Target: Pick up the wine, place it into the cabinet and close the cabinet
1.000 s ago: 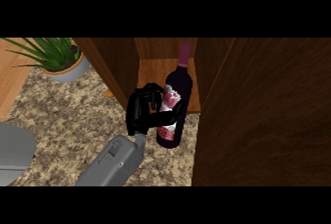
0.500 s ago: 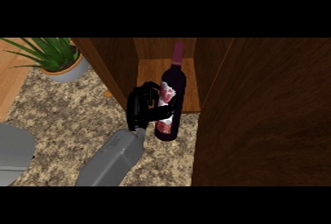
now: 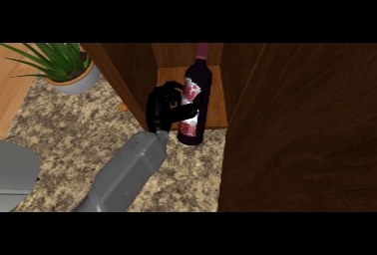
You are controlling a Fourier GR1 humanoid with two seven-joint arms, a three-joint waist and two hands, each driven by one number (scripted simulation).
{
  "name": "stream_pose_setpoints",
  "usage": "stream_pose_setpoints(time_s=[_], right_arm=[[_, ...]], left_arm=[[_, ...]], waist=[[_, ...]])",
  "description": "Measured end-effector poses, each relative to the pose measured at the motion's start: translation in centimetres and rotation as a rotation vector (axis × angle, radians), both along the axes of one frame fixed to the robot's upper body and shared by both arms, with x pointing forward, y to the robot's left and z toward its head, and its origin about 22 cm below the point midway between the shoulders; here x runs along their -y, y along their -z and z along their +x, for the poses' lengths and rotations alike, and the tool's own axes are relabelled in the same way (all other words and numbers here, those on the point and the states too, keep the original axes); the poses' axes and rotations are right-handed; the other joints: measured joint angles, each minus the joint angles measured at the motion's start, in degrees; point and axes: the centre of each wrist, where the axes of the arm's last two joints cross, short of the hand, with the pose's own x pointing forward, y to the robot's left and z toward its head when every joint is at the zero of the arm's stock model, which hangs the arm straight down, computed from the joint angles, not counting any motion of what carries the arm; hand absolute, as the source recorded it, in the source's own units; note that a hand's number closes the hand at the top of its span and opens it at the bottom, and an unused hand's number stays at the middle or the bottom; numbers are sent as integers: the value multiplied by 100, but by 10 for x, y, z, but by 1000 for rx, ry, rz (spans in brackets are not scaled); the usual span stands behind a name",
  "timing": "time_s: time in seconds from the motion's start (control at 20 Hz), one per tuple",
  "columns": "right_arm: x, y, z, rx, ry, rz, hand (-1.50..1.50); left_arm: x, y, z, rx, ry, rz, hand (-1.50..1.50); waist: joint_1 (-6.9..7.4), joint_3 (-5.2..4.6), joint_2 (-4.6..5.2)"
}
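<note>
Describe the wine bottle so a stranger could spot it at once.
Find the wooden cabinet on the speckled rug, right of the potted plant. At its open front a robot hand curls round the wine bottle. It is the only dark glass thing there: tall, with a purple-topped neck and a red and white label.

Top of wine bottle (image 3: 199,74) was cut off at upper centre; my left hand (image 3: 158,107) hid pt of its label (image 3: 193,92). Plant (image 3: 52,57) was cropped upper left. Grey shape (image 3: 15,174) lower left: I couldn't ID.
</note>
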Motion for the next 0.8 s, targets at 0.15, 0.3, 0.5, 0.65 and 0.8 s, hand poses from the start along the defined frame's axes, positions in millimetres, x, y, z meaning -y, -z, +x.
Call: stream_pose_setpoints(time_s=[0.15,0.3,0.5,0.65,0.8], right_arm=[[2,2,-1,3,5,-1,-150],[3,3,-1,7,1,0,-150],[1,5,-2,-3,-9,12,-150],[1,3,-1,2,-12,13,-150],[2,4,-1,4,-11,9,-150]], left_arm=[[0,-8,12,-7,-15,-1,150],[1,-19,25,-5,-27,-5,150],[-1,-32,41,-3,-42,-1,150],[0,-37,47,9,-62,25,150],[-5,-50,59,20,-94,85,150]], waist=[[-9,2,2],[-4,2,7],[6,2,5],[-16,2,12],[-40,3,21]])
